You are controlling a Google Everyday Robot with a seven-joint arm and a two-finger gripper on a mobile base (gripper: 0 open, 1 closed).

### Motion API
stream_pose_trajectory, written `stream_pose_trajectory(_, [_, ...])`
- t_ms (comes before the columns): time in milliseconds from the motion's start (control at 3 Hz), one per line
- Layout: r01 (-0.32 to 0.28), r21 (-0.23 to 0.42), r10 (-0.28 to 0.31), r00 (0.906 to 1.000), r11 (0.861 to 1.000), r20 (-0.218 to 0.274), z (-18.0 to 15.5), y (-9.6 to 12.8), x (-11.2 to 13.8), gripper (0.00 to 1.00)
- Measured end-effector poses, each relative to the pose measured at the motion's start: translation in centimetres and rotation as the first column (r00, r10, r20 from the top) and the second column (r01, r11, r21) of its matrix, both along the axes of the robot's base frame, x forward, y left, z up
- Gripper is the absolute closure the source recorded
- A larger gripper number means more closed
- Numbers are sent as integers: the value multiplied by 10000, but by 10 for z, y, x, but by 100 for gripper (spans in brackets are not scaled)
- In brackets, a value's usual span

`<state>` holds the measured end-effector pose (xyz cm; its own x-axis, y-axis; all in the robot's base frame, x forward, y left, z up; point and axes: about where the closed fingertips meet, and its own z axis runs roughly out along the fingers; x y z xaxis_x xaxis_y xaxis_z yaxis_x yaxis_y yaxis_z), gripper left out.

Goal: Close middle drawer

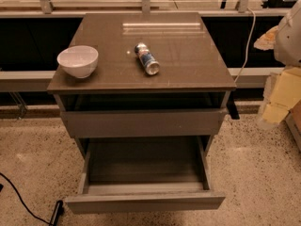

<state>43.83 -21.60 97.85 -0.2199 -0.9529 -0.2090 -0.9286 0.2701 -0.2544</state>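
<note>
The middle drawer [145, 202] is pulled far out of the grey-brown cabinet [141, 81]. Its plain flat front is low in the view and its empty inside [143, 161] shows. Above it, the top drawer [143, 122] stands slightly out from under the cabinet top. The lowest drawer is hidden beneath the open one. My gripper [275, 108] is at the right edge of the view, pale yellow below the white arm [289, 36]. It is to the right of the cabinet, higher than the cabinet top, and touches nothing.
A white bowl [78, 60] stands on the cabinet top at the left. A can [146, 59] lies on its side near the middle. A black cable [28, 204] runs over the speckled floor at lower left. A low ledge and railing posts stand behind the cabinet.
</note>
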Motion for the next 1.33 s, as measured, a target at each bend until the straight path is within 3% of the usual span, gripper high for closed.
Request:
stream_pose_trajectory(333, [-5, 36, 5, 10000, 10000, 5, -2, 1, 0, 0])
stream_pose_trajectory(667, [-118, 835, 110, 9999, 9964, 96, -36, 16, 8, 0])
stream_pose_trajectory(1000, [-381, 2421, 462, 9985, 9695, -280, -134, 62, 1, 0])
stream_pose_trajectory(1333, [-398, 2415, 480, 9984, 9696, -283, -132, 62, 1, 0])
